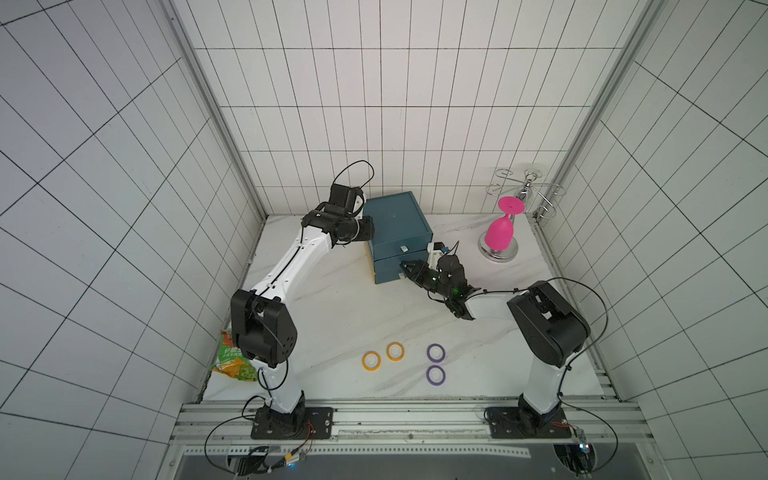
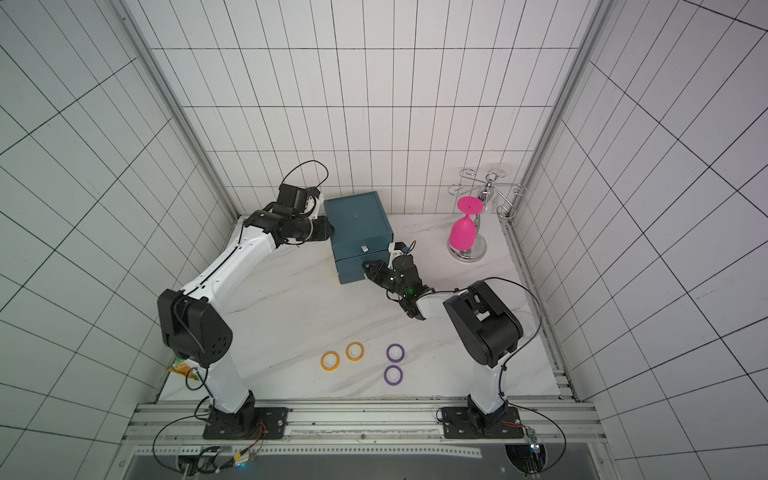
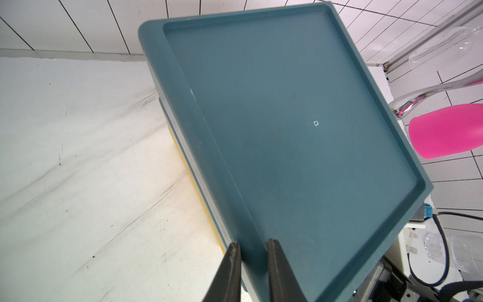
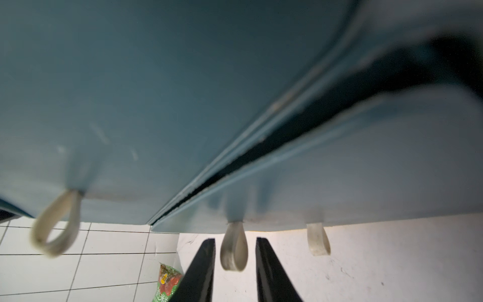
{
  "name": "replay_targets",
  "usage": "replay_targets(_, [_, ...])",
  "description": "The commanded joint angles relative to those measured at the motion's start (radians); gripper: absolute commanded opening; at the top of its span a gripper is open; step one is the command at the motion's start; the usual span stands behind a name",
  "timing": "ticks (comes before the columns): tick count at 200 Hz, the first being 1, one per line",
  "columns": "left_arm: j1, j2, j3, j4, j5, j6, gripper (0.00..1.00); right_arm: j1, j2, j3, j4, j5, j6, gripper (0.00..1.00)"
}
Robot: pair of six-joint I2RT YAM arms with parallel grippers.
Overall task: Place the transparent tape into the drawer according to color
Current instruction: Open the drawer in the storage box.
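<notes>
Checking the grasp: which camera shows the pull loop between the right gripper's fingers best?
The right wrist view: the loop hangs large between the right gripper's open fingers. In both top views it is at most a speck under the gripper at the cabinet's front. The left wrist view shows only the cabinet's top.

Tape rings flat on surface [image 1: 332,307], pale cores: left orange-yellow ring [image 1: 371,360], right orange-yellow ring [image 1: 395,351] just beside it; far purple ring [image 1: 436,353], near purple ring [image 1: 435,375], close together. Teal cabinet [image 1: 397,220] upright, well apart at back; pale loop pull [image 4: 233,247] on a drawer front [image 4: 339,170].
</notes>
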Motion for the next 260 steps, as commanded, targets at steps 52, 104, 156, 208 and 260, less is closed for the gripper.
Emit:
replay_targets(52, [-0.008, 0.036, -0.010, -0.064, 0.035, 0.032, 0.19, -0.009, -0.003, 0.008, 0.045, 0.009, 0.014, 0.00])
replay_targets(104, [-0.009, 0.039, -0.007, -0.065, 0.032, 0.032, 0.18, 0.006, -0.084, -0.055, -0.019, -0.025, 0.014, 0.00])
replay_targets(156, [-0.010, 0.039, -0.005, -0.066, 0.029, 0.031, 0.18, 0.054, -0.190, -0.125, -0.132, -0.026, 0.010, 0.00])
replay_targets(208, [-0.016, 0.037, -0.009, -0.068, 0.024, 0.029, 0.17, 0.106, -0.296, -0.221, -0.238, -0.019, -0.008, 0.00])
replay_targets(260, [-0.022, 0.034, -0.009, -0.070, 0.021, 0.029, 0.17, 0.155, -0.377, -0.259, -0.328, 0.012, -0.028, 0.00])
